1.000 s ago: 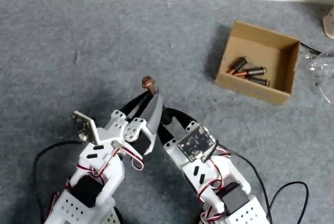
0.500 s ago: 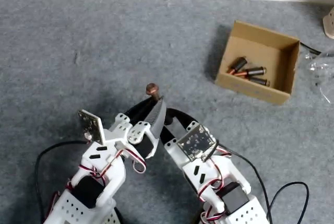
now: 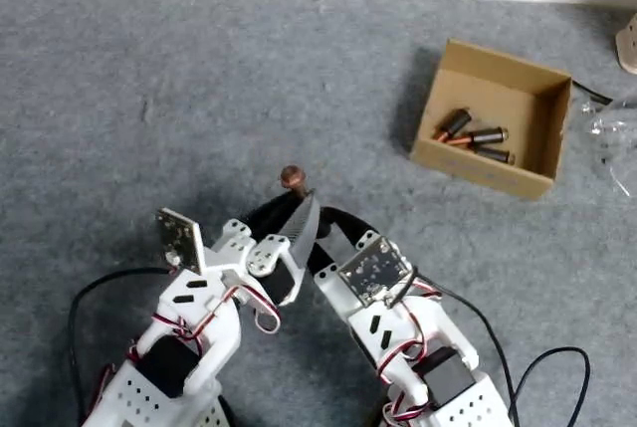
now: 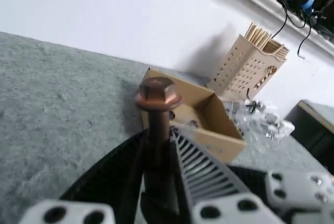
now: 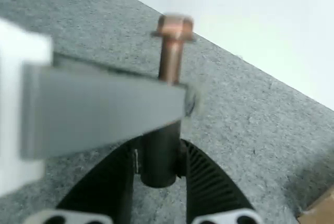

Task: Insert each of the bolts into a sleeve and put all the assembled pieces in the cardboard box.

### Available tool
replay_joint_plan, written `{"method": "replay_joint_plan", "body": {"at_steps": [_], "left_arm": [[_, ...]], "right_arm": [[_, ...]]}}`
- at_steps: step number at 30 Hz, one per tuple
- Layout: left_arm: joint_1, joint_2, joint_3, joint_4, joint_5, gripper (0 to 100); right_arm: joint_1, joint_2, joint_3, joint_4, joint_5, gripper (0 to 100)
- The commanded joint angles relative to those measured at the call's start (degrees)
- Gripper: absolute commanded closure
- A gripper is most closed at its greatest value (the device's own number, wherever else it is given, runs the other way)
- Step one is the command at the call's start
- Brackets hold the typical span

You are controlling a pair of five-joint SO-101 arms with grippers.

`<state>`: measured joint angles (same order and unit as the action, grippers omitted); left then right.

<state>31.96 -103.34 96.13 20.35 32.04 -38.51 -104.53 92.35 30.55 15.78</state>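
The copper-coloured hex-head bolt (image 4: 158,98) stands upright above the grey felt tabletop (image 3: 149,79), between the two arms and well apart from the box. The left wrist view shows its shank pinched between the ribbed fingers of the left end effector (image 4: 158,136), which is clenched on it just under the head. The right wrist view adds a dark cylindrical sleeve (image 5: 159,156), gripped between the black fingers of the right end effector (image 5: 158,151), directly below the bolt and in line with it. One grey finger (image 5: 104,109) of the left end effector crosses in front and hides where bolt and sleeve meet. From the high view the bolt head shows at the tips of both end effectors, the sleeve hidden beneath them. To the right sits the open cardboard box (image 3: 478,170), holding three assembled pieces (image 3: 476,138). Behind it the left wrist view shows a beige perforated holder (image 4: 250,67) and clear plastic bags (image 4: 261,122).
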Motion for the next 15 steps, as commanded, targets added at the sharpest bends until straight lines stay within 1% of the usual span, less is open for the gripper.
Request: {"method": "replay_joint_plan", "body": {"at_steps": [1, 15], "left_arm": [[1.4, -0.8, 1.0, 0.3, 0.1, 99], [1.0, -0.5, 1.0, 0.3, 0.1, 99]], "right_arm": [[2.7, -0.9, -3.0, -0.4, 0.7, 99.3], [2.6, -0.9, -2.9, -0.4, 0.7, 99.1]]}}
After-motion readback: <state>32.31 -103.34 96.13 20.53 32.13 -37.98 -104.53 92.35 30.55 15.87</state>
